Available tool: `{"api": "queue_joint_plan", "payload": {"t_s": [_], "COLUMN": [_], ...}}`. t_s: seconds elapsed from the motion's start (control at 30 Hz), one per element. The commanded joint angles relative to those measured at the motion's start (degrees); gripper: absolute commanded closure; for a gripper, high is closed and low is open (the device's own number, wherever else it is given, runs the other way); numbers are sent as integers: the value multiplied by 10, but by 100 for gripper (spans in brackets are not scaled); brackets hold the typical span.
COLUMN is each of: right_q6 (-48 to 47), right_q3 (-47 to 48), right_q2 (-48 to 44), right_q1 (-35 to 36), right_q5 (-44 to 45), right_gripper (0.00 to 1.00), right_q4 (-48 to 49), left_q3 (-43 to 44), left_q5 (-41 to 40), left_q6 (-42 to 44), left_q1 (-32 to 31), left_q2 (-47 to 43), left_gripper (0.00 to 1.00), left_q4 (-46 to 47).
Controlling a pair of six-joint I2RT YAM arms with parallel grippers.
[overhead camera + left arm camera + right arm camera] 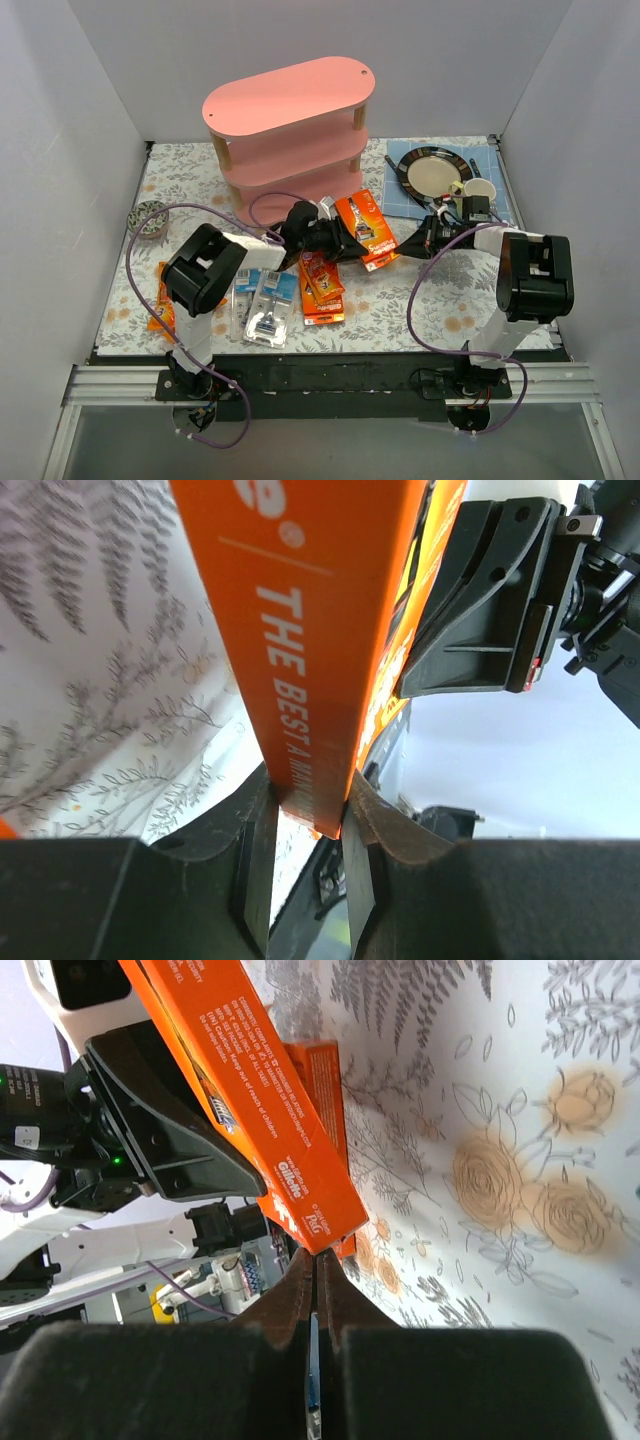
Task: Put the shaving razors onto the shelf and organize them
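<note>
Currently the orange razor pack (366,228), mid-frame below the shelf (290,100), is pinched by the left gripper (310,825); the right gripper (315,1280) is pressed together. The pack is already lifted off the table.

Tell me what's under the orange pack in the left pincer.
Floral cloth and part of a second orange pack lying flat. The held pack and left pincer cover the rest of it.
</note>
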Motion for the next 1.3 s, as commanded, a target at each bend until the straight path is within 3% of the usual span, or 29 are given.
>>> {"api": "queue_joint_plan", "payload": {"t_s": [0.0,0.23,0.33,0.53,0.63,0.77,0.93,1.27], "right_q6": [71,153,195,242,257,300,332,368], "right_q3": [60,161,196,248,265,268,284,297], "right_q2": [41,138,183,248,262,273,291,310], "right_q1": [18,27,30,59,66,72,72,90], "right_q5": [-36,-45,-51,-47,-44,-37,-26,36], "right_gripper": [99,99,99,99,99,99,99,99], "right_q4": [76,171,218,266,286,328,382,455], "left_q3": [29,62,88,102,81,44,0,7], "left_q5": [-21,-42,-60,-68,-54,6,61,135], "left_q6": [46,79,101,112,120,167,289,431], "left_q1": [1,39,55,60,61,71,80,81], "left_q2": [-28,-7,10,21,2,-40,-107,-132], "left_gripper": [81,74,66,23,16,14,14,14], "left_q4": [-66,-100,-116,-148,-164,-201,-253,-368]}}
